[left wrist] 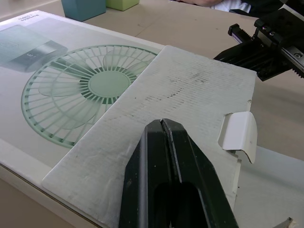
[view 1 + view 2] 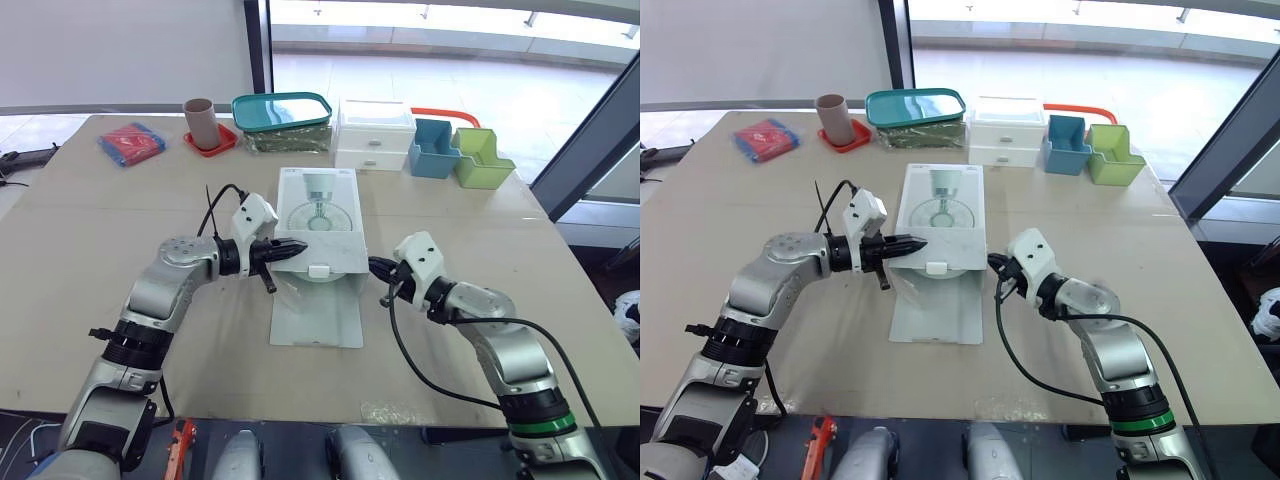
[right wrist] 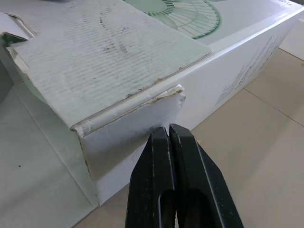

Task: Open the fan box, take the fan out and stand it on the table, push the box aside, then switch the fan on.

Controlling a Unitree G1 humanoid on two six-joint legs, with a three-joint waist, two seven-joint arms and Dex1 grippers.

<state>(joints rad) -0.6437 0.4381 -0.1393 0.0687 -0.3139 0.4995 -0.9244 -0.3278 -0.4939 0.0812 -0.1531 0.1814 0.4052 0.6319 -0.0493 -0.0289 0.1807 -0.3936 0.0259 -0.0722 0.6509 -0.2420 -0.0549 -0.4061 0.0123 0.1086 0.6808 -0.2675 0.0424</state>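
Head views: the flat white cardboard fan box printed with a green fan [image 2: 318,215] lies in the middle of the tan surface [image 2: 100,220]. A grey corrugated flap [image 2: 322,252] is folded back over its near end, and a pale flat panel [image 2: 318,318] lies on the surface toward the robot. The left end effector [image 2: 298,246] reaches in over the box's left edge, above that flap. The right end effector [image 2: 377,266] sits just beside the box's right side. No fan is out.

Left wrist view: the left end effector's two black fingers are pressed together and grip nothing, their tips over the corrugated flap. A small white tuck tab [image 1: 239,136] curls up partway along the flap's edge. The right end effector shows beyond it.

Right wrist view: its fingers are also pressed together and empty, aimed at the box's near corner under the flap's edge, close to the side wall; contact is unclear.

Judgement: the opening step is in hand. Next, the flap needs holding clear and an end effector needs spreading to reach inside for the fan, with the box steadied so it does not slide.
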